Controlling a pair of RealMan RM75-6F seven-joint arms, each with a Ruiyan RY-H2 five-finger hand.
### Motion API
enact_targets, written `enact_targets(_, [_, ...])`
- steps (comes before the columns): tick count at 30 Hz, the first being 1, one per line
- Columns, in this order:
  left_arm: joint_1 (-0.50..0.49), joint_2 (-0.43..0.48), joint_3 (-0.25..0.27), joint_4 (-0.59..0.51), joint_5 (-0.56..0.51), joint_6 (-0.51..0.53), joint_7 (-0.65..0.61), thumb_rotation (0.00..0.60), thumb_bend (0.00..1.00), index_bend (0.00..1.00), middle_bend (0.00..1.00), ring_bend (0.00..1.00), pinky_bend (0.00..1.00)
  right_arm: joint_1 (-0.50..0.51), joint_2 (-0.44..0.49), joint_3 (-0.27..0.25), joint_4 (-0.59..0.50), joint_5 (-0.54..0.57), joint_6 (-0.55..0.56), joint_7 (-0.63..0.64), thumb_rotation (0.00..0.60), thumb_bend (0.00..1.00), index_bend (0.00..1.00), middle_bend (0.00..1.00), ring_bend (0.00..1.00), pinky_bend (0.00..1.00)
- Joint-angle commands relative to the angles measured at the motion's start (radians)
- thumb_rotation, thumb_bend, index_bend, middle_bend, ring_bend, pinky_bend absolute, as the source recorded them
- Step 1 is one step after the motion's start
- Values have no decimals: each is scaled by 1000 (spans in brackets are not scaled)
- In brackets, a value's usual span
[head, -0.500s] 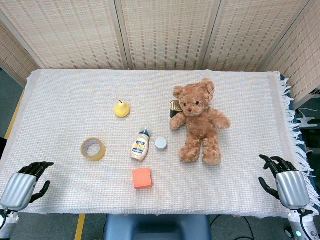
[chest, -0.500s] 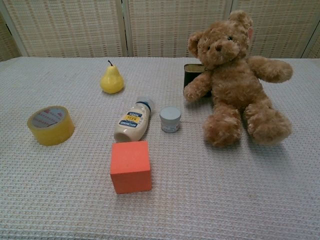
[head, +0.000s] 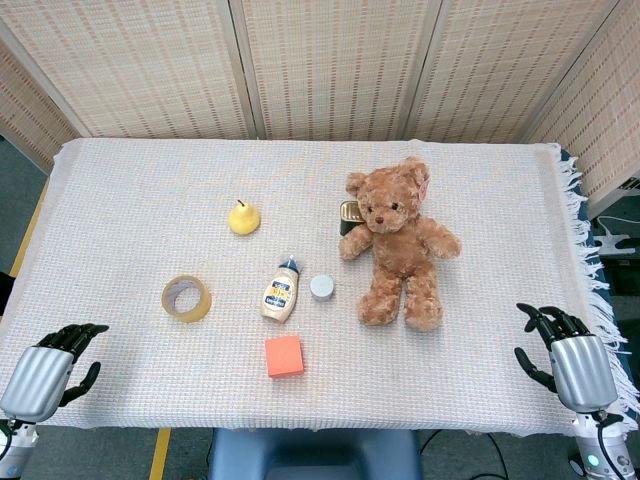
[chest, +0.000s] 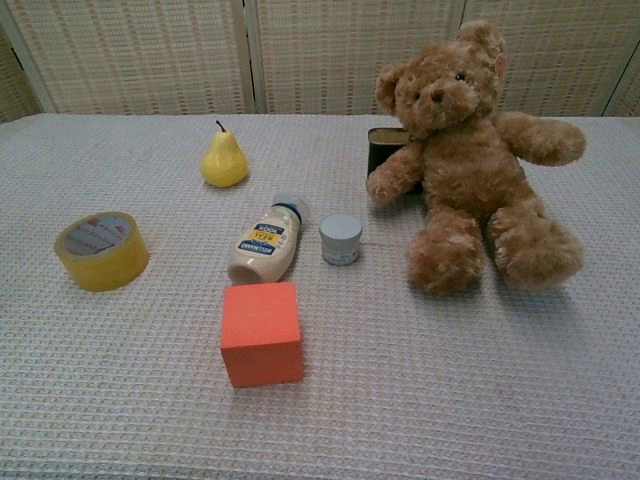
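Note:
My left hand (head: 45, 375) hovers at the near left corner of the table, fingers apart and holding nothing; the yellow tape roll (head: 186, 298) (chest: 100, 250) is the nearest thing to it. At the near right corner, by the fringed cloth edge, my right hand (head: 568, 362) is likewise empty with spread fingers. A brown teddy bear (head: 398, 245) (chest: 470, 160) sits closest to it. Mid-table are an orange cube (head: 284, 356) (chest: 261, 332), a lying mayonnaise bottle (head: 282, 291) (chest: 265, 243) and a small grey-lidded jar (head: 321, 287) (chest: 340, 239). Neither hand shows in the chest view.
A yellow pear (head: 243, 217) (chest: 222, 160) stands further back on the left. A dark tin (head: 348, 213) (chest: 385, 150) is partly hidden behind the bear's arm. A white woven cloth (head: 130, 200) covers the table, and wicker screens (head: 330, 60) stand behind it.
My right hand has shifted very slightly up and inward. The left hand and all objects stay where they were.

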Motion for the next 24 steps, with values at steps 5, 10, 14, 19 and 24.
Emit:
enact_targets(5, [-3,6,-2,-2,-9,-8,-17,600,419,241,282,253,428,108,-84,86,125,15,-56,45,600,182,243,465,252,384])
enact_targets(10, [-2,4,0,-4,-4,-3,-8,600,419,241,285,252,427,176,-149,139,219,14,-58,0,600,152,244,430,224,364])
enact_targets(14, [-6,2,0,-5,-11,-18,5,600,419,241,286,253,427,231,-191,164,285,40,-109,-41,600,138,235,395,207,351])
enact_targets(19, [-6,3,0,-10,-16,-22,9,600,419,241,287,255,427,294,-246,184,358,92,-193,-69,600,133,189,333,169,317])
enact_targets(24, [-7,4,-2,-10,-23,-25,6,600,419,241,288,255,428,348,-306,197,443,122,-241,-104,600,124,195,333,169,315])
